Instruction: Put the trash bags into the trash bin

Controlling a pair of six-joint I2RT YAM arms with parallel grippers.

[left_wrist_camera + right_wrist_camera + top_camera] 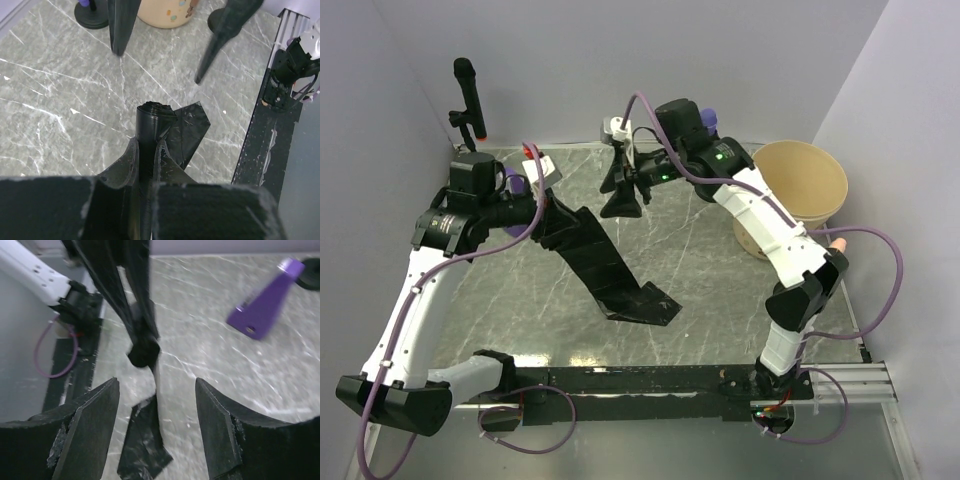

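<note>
On your left, the left gripper point(542, 192) is clamped on one end of the trash bag point(610, 268); its wrist view shows the fingers point(131, 165) pinching a bunched neck of film. From there the bag runs in a long slack strip down to the marble table point(720, 270), and its free end lies flat near the middle. It is thin, glossy black, creased plastic. Judge it almost weightless, limp and slippery, so it will sag and trail rather than keep any shape. A grip on gathered folds should hold better than one on a single flat layer. To the right, the right gripper point(622, 203) hangs near the raised strip, its jaws spread wide with nothing between them. Far right stands the tan trash bin point(820, 170), mouth up, well apart from the bag
</note>
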